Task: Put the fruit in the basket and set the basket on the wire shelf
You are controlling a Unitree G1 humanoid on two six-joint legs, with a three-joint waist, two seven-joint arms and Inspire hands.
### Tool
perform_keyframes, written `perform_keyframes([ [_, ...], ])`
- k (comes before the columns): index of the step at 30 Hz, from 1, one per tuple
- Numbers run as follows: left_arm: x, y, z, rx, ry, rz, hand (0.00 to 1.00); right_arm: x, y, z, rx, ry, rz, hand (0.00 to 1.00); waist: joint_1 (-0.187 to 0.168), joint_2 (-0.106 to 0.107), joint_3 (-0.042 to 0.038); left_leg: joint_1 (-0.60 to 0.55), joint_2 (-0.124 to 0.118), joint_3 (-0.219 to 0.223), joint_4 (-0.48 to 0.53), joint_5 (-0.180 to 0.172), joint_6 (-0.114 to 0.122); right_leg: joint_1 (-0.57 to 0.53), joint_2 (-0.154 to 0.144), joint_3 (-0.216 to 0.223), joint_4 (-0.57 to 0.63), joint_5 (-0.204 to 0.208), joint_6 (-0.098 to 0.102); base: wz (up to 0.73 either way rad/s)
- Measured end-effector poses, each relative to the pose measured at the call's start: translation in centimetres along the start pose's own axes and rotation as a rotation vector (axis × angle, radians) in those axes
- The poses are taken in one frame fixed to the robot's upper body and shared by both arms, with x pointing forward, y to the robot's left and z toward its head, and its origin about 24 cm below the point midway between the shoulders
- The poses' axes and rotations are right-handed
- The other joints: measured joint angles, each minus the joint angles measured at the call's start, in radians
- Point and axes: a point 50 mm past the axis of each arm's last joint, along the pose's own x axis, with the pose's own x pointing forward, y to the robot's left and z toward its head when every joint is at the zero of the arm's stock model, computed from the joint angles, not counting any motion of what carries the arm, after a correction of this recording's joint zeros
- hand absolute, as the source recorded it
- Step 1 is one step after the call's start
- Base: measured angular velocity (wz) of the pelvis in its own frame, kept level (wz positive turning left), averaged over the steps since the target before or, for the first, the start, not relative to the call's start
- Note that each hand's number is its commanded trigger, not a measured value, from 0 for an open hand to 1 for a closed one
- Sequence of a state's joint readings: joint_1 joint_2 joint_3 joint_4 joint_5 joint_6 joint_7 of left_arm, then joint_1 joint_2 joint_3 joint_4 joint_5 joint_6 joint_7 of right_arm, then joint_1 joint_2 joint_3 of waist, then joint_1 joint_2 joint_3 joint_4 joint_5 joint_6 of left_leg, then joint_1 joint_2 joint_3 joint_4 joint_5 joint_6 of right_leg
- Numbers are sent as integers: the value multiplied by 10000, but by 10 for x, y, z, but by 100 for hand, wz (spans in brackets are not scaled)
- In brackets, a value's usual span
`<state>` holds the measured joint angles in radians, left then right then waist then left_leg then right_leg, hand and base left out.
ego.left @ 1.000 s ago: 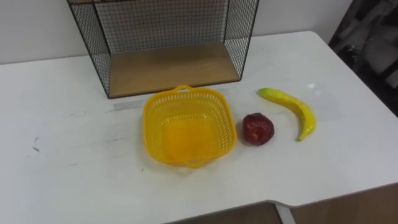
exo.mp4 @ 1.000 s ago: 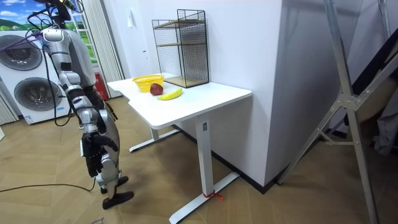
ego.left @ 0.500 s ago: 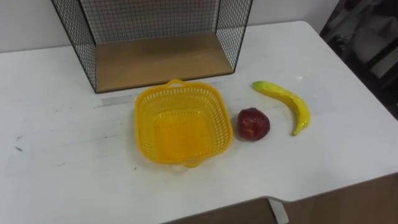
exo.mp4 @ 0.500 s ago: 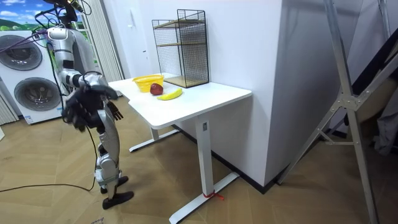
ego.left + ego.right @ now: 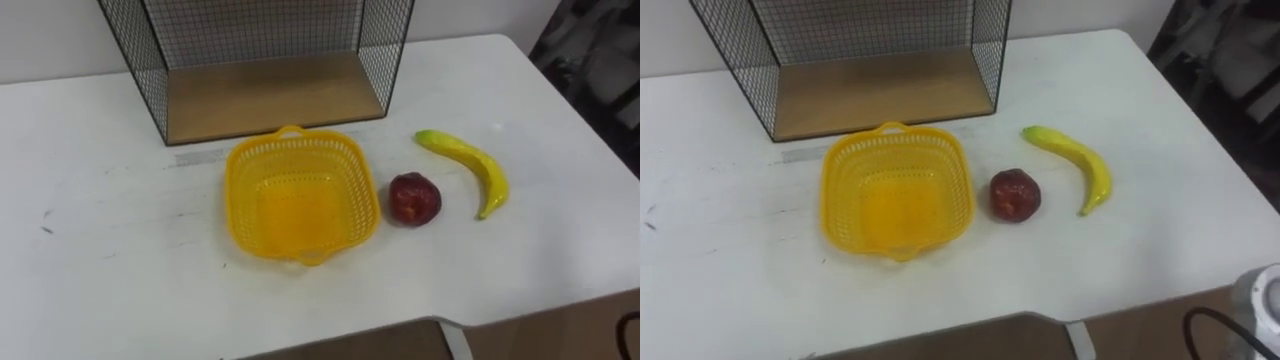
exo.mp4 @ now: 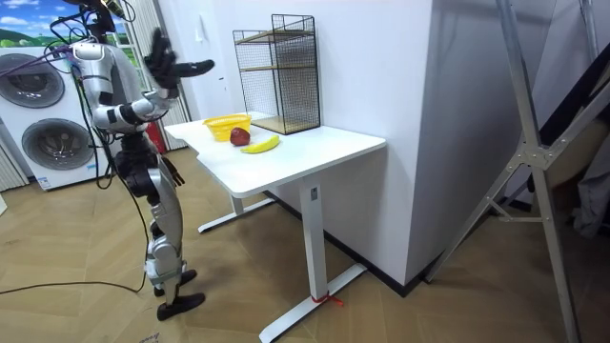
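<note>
Basket (image 5: 240, 175): yellow plastic, perforated lattice walls, slight gloss. Wire shelf (image 5: 380, 50): thin black metal mesh, matt. Shelf board (image 5: 270, 95): light wood, matt. Counter (image 5: 100, 270): white, smooth, matt, faint scuffs. Apple (image 5: 414, 198): dark red, dull sheen. Banana (image 5: 470, 165): smooth, waxy yellow.

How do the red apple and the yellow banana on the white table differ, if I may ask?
The round dark red apple is compact; the yellow banana is long and curved. The apple lies close beside the yellow plastic basket; the banana lies farther right. Both rest on the white table, outside the basket.
</note>
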<state>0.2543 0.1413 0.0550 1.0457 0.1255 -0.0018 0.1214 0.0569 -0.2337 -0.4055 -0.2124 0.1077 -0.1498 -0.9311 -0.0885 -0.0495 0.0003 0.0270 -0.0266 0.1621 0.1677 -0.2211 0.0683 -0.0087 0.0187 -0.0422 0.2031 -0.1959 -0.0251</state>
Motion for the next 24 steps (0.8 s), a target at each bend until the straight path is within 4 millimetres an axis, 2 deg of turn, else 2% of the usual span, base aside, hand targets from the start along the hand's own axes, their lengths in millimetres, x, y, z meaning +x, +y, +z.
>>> perform_keyframes([
  [3, 0, 2, 0, 42, -6, 46, 0, -7, 11, -2, 6, 201, 1178, 0, 102, -50, -19, 22, 3, -37, 0, 0, 0, 100, -3, -21, -1, 0, 0, 4],
  [5, 0, 6, -1, 115, 20, 132, 0, -13, 20, -4, -9, 382, 2413, 0, 185, -184, 12, 25, 9, -77, 7, 1, 0, 123, -5, -33, -11, 1, 0, 2],
  [7, 0, 6, -1, 316, 4, 141, 0, -16, 28, -3, 100, 396, 3239, 0, 297, -225, 14, 24, 8, -76, 8, 1, 0, 116, -15, -60, -17, 1, 0, 0],
  [11, 1, 7, 3, 313, -165, 148, 0, -21, 44, 0, 393, 347, 4842, 0, 386, -176, 28, 53, -12, -126, 30, 1, 0, 283, -68, -229, -209, 14, 13, 7],
  [14, 0, 7, 3, 328, -192, 140, 0, -30, 56, -7, 265, 592, 6090, 0, 428, -92, 80, 141, -13, -218, 23, 1, 0, 413, -117, -361, -230, 15, 13, 9],
  [20, 1, 7, 4, 336, -219, 125, 0, -46, 68, -18, -254, 1118, 8338, 0, 613, -52, 61, 181, -4, -258, 6, 5, -7, 511, -141, -427, -324, 21, 2, 2],
  [24, 0, 7, 3, 360, -192, 112, 0, -52, 70, -25, -430, 1404, 8986, 0, 680, -143, 39, 231, -19, -333, 9, 5, -7, 605, -161, -495, -345, 21, 2, 5],
])
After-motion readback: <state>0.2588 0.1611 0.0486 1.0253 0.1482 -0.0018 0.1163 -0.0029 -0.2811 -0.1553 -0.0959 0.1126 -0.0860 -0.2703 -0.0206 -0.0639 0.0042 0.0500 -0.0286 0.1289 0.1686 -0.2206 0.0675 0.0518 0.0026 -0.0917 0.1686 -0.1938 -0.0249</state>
